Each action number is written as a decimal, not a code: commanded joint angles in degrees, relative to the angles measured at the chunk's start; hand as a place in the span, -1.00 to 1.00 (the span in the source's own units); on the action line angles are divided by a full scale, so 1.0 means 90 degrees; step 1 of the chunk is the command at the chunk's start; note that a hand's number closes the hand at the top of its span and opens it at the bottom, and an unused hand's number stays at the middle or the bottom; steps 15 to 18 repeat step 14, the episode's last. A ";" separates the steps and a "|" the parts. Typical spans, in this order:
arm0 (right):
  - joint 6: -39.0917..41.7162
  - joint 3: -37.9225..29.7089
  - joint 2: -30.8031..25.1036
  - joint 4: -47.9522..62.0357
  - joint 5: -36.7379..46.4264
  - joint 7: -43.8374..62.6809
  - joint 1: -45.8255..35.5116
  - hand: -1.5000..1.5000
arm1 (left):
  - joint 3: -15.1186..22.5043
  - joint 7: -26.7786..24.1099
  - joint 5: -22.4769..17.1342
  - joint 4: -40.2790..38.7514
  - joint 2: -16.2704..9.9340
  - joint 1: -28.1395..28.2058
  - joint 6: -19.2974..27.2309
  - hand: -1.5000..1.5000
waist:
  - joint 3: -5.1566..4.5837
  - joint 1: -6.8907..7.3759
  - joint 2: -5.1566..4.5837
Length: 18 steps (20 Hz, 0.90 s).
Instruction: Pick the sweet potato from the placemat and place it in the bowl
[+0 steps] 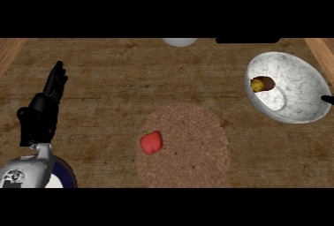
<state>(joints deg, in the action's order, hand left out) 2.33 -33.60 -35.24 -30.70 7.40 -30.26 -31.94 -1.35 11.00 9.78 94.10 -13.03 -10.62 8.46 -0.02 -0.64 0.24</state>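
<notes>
1. Counter (124, 79): I see a brown wood-grain top filling the view, with lighter wooden strips running along the far left and far right edges.
2. Placemat (189, 154): I see a round, woven, reddish-brown mat lying flat on the counter in the lower middle of the view.
3. Red item (151, 142): I see a small red lump resting on the left part of the placemat, just inside its edge. No hand touches it.
4. Bowl (294, 75): I see a pale, speckled bowl at the right side of the counter, well apart from the placemat.
5. Sweet potato (262, 84): I see a brown and yellow piece lying inside the bowl, against its left inner wall. I take this to be the task's item; it sits in the bowl, not on the placemat.
6. Left hand (40, 115): I see my black left hand at the left of the view, rising from its grey forearm (29, 172) at the lower left corner. Its fingers are straight and point away from me, and it holds nothing. It rests well apart from the placemat and the bowl.
7. Right hand (327, 99): I see only a black tip at the right edge, just beside the bowl's rim. I cannot tell how its fingers stand.
8. White object (180, 42): I see a pale rounded shape at the far edge of the counter, cut off by the view; I cannot tell what it is.
9. Dark object (248, 40): I see a black shape at the far edge, to the right of the white one, also cut off.
</notes>
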 commanded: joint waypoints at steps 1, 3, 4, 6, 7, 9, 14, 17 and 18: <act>0.0873 -0.0039 0.0121 -0.0721 -0.0437 -0.0342 0.0960 -1.00 | 0.0035 -0.0034 0.0053 -0.0234 0.0165 -0.0129 0.0058 0.00 | -0.0004 -0.0071 0.0009; 0.1035 -0.0024 0.0123 -0.1501 -0.0673 0.0228 0.1288 -1.00 | -0.0419 -0.0185 -0.0214 -0.0571 -0.0195 -0.0361 -0.0240 0.00 | -0.0008 -0.0063 0.0008; 0.1136 0.0013 0.0228 -0.1516 -0.0692 -0.0087 0.1563 -1.00 | 0.0080 -0.0114 0.0139 -0.0035 0.0188 0.0126 0.0025 0.00 | -0.0003 -0.0005 0.0002; 0.1327 -0.0078 0.0292 -0.2244 -0.0963 0.0173 0.2091 -1.00 | -0.0134 0.0077 -0.0057 0.0388 -0.0019 0.0266 -0.0165 0.00 | -0.0004 -0.0002 0.0012; 0.1622 -0.0137 0.0114 -0.1842 -0.1013 -0.0285 0.2087 -1.00 | -0.0095 -0.0017 0.0014 0.0196 -0.0005 0.0081 -0.0187 0.00 | 0.0001 0.0029 -0.0011; 0.1635 -0.0105 0.0389 -0.3108 -0.1241 0.0255 0.2701 -1.00 | -0.0225 -0.0347 -0.0046 -0.0309 0.0085 0.0042 -0.0154 0.00 | -0.0007 -0.0031 -0.0001; 0.1540 -0.0154 0.0657 -0.3853 -0.1444 0.0304 0.3364 -1.00 | -0.0266 0.0110 -0.0061 0.0283 0.0064 0.0116 -0.0350 0.00 | 0.0000 0.0037 -0.0012; 0.1540 -0.0154 0.0657 -0.3853 -0.1444 0.0304 0.3364 -1.00 | -0.0266 0.0110 -0.0061 0.0283 0.0064 0.0116 -0.0350 0.00 | 0.0000 0.0037 -0.0012; 0.1540 -0.0154 0.0657 -0.3853 -0.1444 0.0304 0.3364 -1.00 | -0.0266 0.0110 -0.0061 0.0283 0.0064 0.0116 -0.0350 0.00 | 0.0000 0.0037 -0.0012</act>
